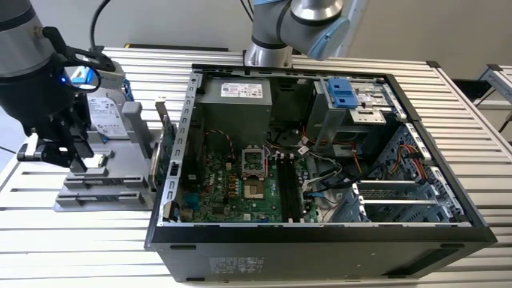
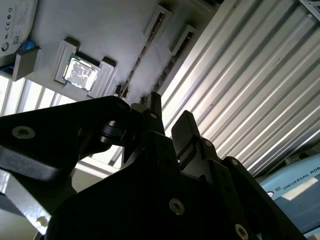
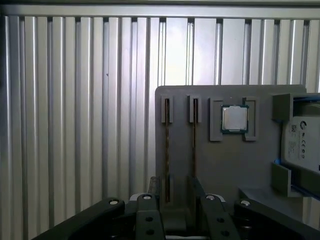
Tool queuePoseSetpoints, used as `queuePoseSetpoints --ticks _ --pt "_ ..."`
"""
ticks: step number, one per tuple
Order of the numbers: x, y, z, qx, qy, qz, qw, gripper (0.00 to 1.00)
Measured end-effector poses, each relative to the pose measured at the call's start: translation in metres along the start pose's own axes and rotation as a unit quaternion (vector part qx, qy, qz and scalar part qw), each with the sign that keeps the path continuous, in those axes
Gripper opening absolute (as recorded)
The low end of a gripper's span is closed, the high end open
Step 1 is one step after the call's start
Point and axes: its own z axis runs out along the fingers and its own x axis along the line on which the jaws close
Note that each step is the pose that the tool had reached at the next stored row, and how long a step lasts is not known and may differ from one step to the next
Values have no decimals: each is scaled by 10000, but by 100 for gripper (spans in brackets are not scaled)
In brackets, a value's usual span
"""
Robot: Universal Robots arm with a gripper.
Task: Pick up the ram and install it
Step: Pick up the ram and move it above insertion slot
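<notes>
Two ram sticks stand on edge in slots of a grey holder [image 3: 220,165]; they show as thin dark lines, one ram stick [image 3: 166,150] beside the other [image 3: 194,145], and again as a ram stick [image 2: 142,57] in the second wrist view. My black gripper [image 3: 175,182] hovers over the near end of these slots, open, with one finger on each side of one stick and nothing gripped. In the exterior view the gripper [image 1: 71,162] hangs over the holder [image 1: 104,192] on the exterior view's left. The motherboard's black slots [image 1: 286,192] lie inside the open case.
On the holder a square silver processor [image 3: 234,119] sits beside the sticks, and a hard drive [image 1: 108,117] in a blue frame stands behind it. A green board [image 1: 162,153] stands upright against the open computer case [image 1: 320,237]. A second arm's base [image 1: 268,54] rises behind the case. The table [image 1: 72,240] is ribbed metal.
</notes>
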Motion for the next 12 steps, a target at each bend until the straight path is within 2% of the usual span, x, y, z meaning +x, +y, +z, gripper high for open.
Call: queuePoseSetpoints --ticks 12 --pt "-2 6 83 0 0 0 10000 100"
